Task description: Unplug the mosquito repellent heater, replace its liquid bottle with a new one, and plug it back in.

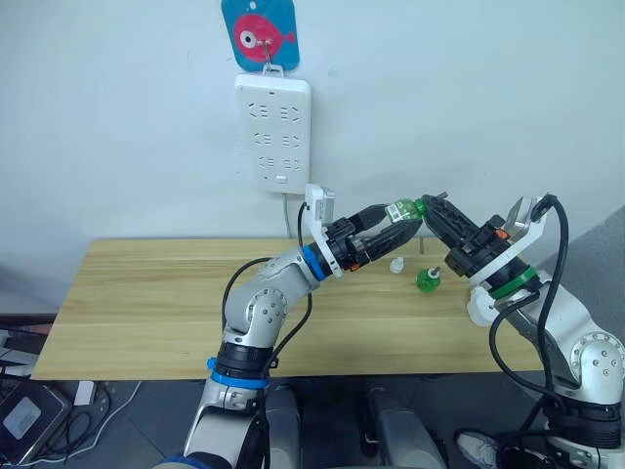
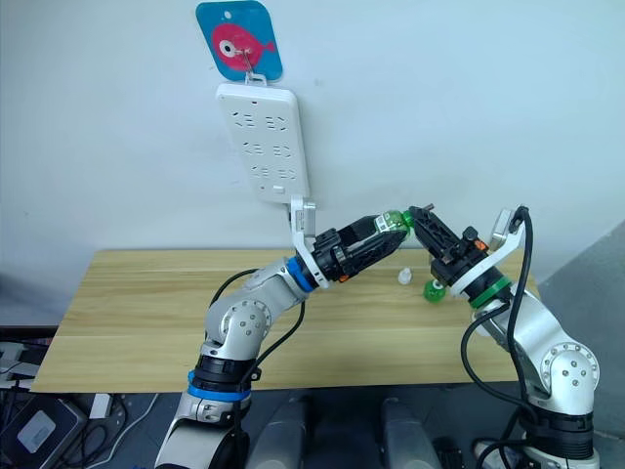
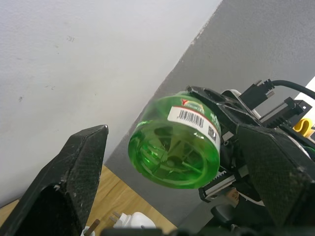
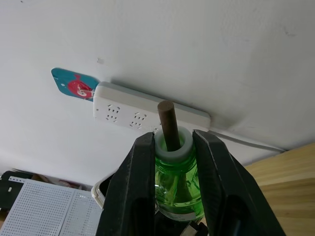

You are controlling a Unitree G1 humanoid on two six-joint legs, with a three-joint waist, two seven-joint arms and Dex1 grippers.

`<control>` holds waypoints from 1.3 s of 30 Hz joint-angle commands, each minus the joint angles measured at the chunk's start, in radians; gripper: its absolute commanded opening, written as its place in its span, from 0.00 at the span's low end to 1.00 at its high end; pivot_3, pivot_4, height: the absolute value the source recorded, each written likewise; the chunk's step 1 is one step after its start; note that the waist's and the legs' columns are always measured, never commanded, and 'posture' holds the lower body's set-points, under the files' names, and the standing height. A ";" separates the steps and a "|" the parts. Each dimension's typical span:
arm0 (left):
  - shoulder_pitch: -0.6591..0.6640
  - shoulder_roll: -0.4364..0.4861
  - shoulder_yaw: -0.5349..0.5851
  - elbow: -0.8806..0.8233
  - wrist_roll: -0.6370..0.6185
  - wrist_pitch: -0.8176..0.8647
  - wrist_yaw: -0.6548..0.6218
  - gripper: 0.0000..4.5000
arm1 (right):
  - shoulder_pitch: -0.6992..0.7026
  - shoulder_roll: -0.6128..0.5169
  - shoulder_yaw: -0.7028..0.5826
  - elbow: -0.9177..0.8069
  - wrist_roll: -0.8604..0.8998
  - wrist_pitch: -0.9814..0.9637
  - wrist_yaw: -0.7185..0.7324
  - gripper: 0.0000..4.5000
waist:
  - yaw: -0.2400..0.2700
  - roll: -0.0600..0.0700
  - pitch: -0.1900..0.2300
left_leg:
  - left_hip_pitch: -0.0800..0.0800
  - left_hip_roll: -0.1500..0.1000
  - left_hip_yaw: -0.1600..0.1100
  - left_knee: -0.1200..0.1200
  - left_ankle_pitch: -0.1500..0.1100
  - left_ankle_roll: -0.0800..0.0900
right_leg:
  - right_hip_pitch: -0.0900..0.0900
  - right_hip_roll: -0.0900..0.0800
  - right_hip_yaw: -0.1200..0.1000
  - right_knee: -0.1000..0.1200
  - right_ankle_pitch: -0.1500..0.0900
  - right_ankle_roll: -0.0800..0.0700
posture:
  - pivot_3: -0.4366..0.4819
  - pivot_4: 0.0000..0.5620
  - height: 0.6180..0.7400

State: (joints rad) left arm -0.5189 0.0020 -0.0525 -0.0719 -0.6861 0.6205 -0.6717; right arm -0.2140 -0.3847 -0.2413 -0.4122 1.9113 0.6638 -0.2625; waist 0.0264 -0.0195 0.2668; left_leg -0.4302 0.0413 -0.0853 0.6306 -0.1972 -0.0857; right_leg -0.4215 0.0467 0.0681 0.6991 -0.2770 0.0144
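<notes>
**K:** status?

**Me:** Right pincer (image 4: 173,140) is clenched on the green liquid bottle (image 3: 174,147), gripping at the white collar with the brown wick (image 4: 169,123) poking out past the fingertips. The bottle is in the air above the bench a little right of its middle, base pointing at my left arm.

**K:** left?

**Me:** Left pincer (image 1: 400,223) is released, jaws wide apart. The bottle base sits between them with a gap on both sides, so no contact.

**K:** heater?

**Me:** Off the power strip (image 1: 271,132). I take the small white piece lying on the bench below the pincers to be the mosquito repellent heater (image 1: 396,264). The left wrist view shows metal prongs on it. A second green bottle (image 1: 428,279) stands just to its right. I can't tell which bottle is new.

**K:** handling notes?

**Me:** The bottle looks like thin, smooth, glossy plastic, and light even with liquid in it. My guess is it's slippery on the round body and would flex if squeezed hard. The collar is the stiff part and the right pincer already has it. For the left I'd close across the body near the base, on the label (image 3: 194,118) if possible for friction, with moderate force.

**K:** risks?

**Me:** The wick looks brittle, so I'm keeping it away from both jaws. Two pincers on one small round bottle could make it twist or pop out if the left closes off-centre. The heater looks light and rounded, so I'd expect it to skate on the wood unless it's gripped across its sides.
</notes>
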 commanded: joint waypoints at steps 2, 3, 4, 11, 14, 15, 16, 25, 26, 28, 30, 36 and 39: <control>-0.010 -0.003 -0.001 -0.036 -0.030 0.000 -0.019 1.00 | 0.001 -0.010 0.001 -0.054 0.039 -0.015 0.014 0.18 | 0.000 0.000 0.000 | 0.000 0.000 0.000 0.000 0.000 0.000 | 0.000 0.000 0.000 0.000 0.000 0.000 | 0.67 0.35 1.00; -0.009 -0.003 -0.001 -0.038 -0.032 0.002 -0.020 1.00 | 0.002 -0.011 0.002 -0.054 0.042 -0.016 0.013 0.18 | 0.000 0.000 0.000 | 0.000 0.000 0.000 0.000 0.000 0.000 | 0.000 0.000 0.000 0.000 0.000 0.000 | 0.67 0.35 1.00; -0.007 -0.001 -0.003 -0.040 -0.033 0.004 -0.021 1.00 | 0.002 -0.012 0.002 -0.054 0.043 -0.016 0.013 0.18 | 0.000 0.000 0.000 | 0.000 0.000 0.000 0.000 0.000 0.000 | 0.000 0.000 0.000 0.000 0.000 0.000 | 0.67 0.35 1.00; -0.003 0.006 -0.010 -0.038 -0.033 0.007 -0.028 0.59 | -0.003 -0.010 0.010 -0.050 0.042 -0.021 0.015 0.18 | 0.000 0.000 0.000 | 0.000 0.000 0.000 0.000 0.000 0.000 | 0.000 0.000 0.000 0.000 0.000 0.000 | 0.67 0.35 1.00; -0.008 0.004 -0.010 -0.033 -0.032 0.005 -0.026 0.54 | -0.004 -0.011 0.014 -0.047 0.040 -0.021 0.019 0.18 | 0.000 0.000 0.000 | 0.000 0.000 0.000 0.000 0.000 0.000 | 0.000 0.000 0.000 0.000 0.000 0.000 | 0.67 0.35 1.00; -0.009 0.003 -0.009 -0.031 -0.032 0.004 -0.025 0.54 | -0.004 -0.013 0.015 -0.047 0.041 -0.020 0.020 0.18 | 0.000 0.000 0.000 | 0.000 0.000 0.000 0.000 0.000 0.000 | 0.000 0.000 0.000 0.000 0.000 0.000 | 0.67 0.36 1.00; -0.009 0.002 -0.009 -0.030 -0.031 0.003 -0.025 0.54 | -0.003 -0.014 0.016 -0.048 0.041 -0.021 0.020 0.18 | 0.000 0.000 0.000 | 0.000 0.000 0.000 0.000 0.000 0.000 | 0.000 0.000 0.000 0.000 0.000 0.000 | 0.67 0.36 1.00; -0.016 0.001 0.007 -0.013 -0.040 0.019 -0.010 0.54 | -0.013 -0.033 0.041 -0.048 0.007 -0.017 0.031 0.34 | 0.000 0.000 0.000 | 0.000 0.000 0.000 0.000 0.000 0.000 | 0.000 0.000 0.000 0.000 0.001 -0.001 | 0.66 0.36 1.00; -0.020 0.002 0.015 -0.006 -0.050 0.028 -0.011 0.54 | -0.017 -0.041 0.044 -0.046 0.005 -0.012 0.032 0.40 | 0.000 0.000 0.000 | 0.000 0.000 0.000 0.000 0.000 0.000 | 0.000 0.000 0.000 0.000 0.001 -0.001 | 0.66 0.36 1.00; -0.037 0.007 0.051 0.023 -0.090 0.069 -0.011 0.54 | -0.016 -0.087 0.046 -0.043 -0.012 0.017 0.033 0.55 | -0.001 0.000 0.000 | 0.001 0.000 0.000 0.000 0.000 0.000 | 0.000 0.000 0.000 0.000 0.000 0.000 | 0.65 0.37 1.00; -0.060 0.026 0.094 0.057 -0.158 0.148 -0.021 0.54 | 0.014 -0.172 0.040 -0.048 -0.028 0.074 0.058 0.71 | -0.001 0.000 0.000 | 0.000 0.000 0.000 0.001 0.000 0.000 | 0.000 0.000 0.000 0.001 0.000 0.000 | 0.65 0.38 1.00; -0.151 0.190 0.188 0.238 -0.375 0.501 -0.155 0.54 | 0.168 -0.458 -0.094 -0.065 0.034 0.222 0.180 0.99 | -0.003 0.000 0.000 | 0.000 -0.001 0.000 0.001 0.000 0.001 | 0.001 0.000 0.000 0.000 -0.001 0.002 | 0.62 0.41 1.00; -0.173 0.269 0.140 0.260 -0.346 0.527 -0.265 0.54 | 0.248 -0.606 -0.150 -0.042 -0.157 0.293 0.320 0.99 | -0.008 0.000 0.000 | 0.001 -0.001 0.000 0.001 0.000 0.001 | 0.001 0.000 0.000 0.000 -0.001 0.002 | 0.62 0.42 1.00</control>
State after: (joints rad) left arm -0.6697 0.2537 0.1138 0.2078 -1.0234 1.1337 -0.8572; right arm 0.0093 -0.9422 -0.3491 -0.4368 1.8582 0.9177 -0.0323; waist 0.0183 -0.0196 0.2670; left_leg -0.4296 0.0405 -0.0847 0.6319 -0.1972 -0.0850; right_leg -0.4207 0.0470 0.0685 0.6995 -0.2778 0.0164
